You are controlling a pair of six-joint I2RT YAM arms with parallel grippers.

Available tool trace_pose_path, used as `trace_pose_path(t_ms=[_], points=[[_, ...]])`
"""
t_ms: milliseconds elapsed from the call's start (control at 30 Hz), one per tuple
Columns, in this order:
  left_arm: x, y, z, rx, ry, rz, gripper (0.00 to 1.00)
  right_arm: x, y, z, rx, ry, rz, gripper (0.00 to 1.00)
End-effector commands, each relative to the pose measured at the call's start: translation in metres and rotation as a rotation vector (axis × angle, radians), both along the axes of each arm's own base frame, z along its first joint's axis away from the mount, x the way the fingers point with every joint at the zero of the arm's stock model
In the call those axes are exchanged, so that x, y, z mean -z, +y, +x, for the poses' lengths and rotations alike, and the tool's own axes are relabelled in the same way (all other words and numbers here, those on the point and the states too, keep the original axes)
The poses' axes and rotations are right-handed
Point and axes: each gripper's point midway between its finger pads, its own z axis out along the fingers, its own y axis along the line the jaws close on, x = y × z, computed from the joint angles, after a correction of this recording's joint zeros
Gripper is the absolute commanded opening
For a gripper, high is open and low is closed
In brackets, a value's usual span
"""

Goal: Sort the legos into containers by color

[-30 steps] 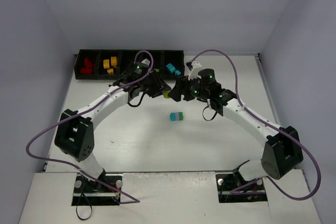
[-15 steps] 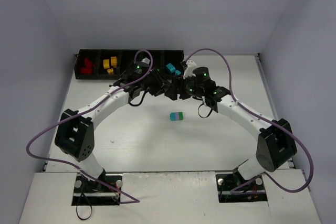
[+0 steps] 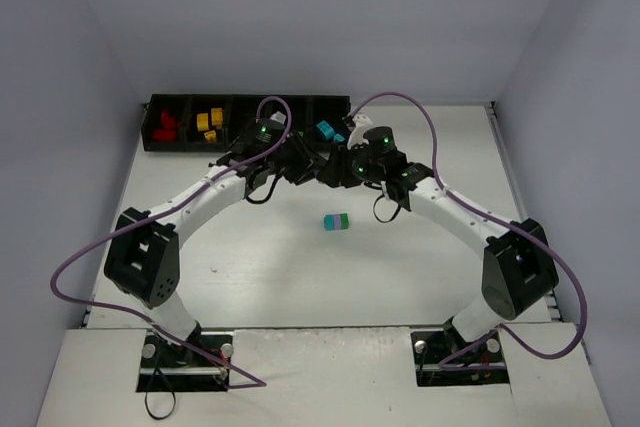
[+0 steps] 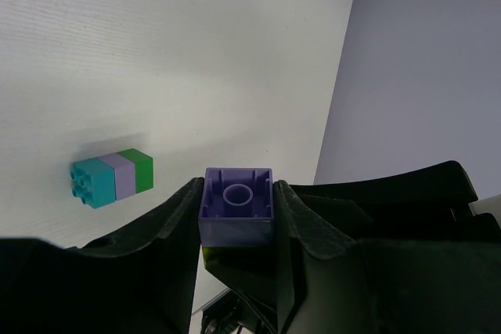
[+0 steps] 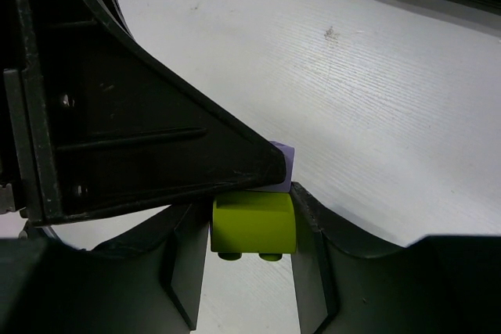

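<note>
— How far along are we?

— Past halfway, by my reckoning. Nearest me on the white bench (image 3: 250, 267) lies a small plastic stack of cyan, lilac and green (image 3: 336, 221). It is on its side, well apart from both arms, and has yet to be split and sorted.

— And the arms?

— They meet above the bench, just beyond that stack. My left tool (image 4: 238, 213) is clamped on a lilac square plastic brick (image 4: 237, 199). My right tool (image 5: 252, 240) is clamped on a lime-green rounded plastic brick (image 5: 253, 220). The two bricks sit pressed together, so I judge I am partway through pulling a two-coloured piece apart. Neither half is in a compartment yet.

— The containers?

— The long black plastic tray (image 3: 150, 137) stands along the far edge. Red bricks (image 3: 165, 125) are in its leftmost compartment, yellow bricks (image 3: 209, 120) in the next, and cyan bricks (image 3: 327, 131) in the rightmost. My left arm hides most of the two compartments between, so I cannot tell what they hold.

— So what remains?

— These two halves, then the stack. I see no other loose pieces on the bench.
</note>
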Motion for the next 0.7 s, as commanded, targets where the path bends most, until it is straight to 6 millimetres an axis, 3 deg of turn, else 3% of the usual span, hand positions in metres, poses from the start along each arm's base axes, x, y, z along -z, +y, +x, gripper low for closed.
trace_pose_path(t_ms=[0,67,333,533,600,667], points=[[-0.040,-0.001,0.006,-0.012,-0.102,-0.062,0.00,-0.033,0.006,0.007,0.003,-0.105,0.055,0.08],[-0.038,0.002,0.009,-0.027,-0.100,-0.058,0.00,-0.027,0.002,0.004,0.011,-0.097,0.048,0.00],[-0.037,0.027,0.035,-0.118,-0.105,-0.059,0.00,-0.001,-0.006,-0.017,-0.001,-0.028,0.033,0.00],[-0.034,0.067,0.072,-0.208,-0.126,-0.017,0.00,0.012,-0.015,-0.029,0.000,-0.003,0.011,0.00],[-0.041,0.086,0.091,-0.229,-0.175,0.016,0.00,0.014,-0.016,-0.031,-0.001,0.001,0.003,0.00],[-0.022,0.109,0.107,-0.227,-0.191,0.159,0.00,0.015,-0.017,-0.032,-0.006,0.000,-0.009,0.00]])
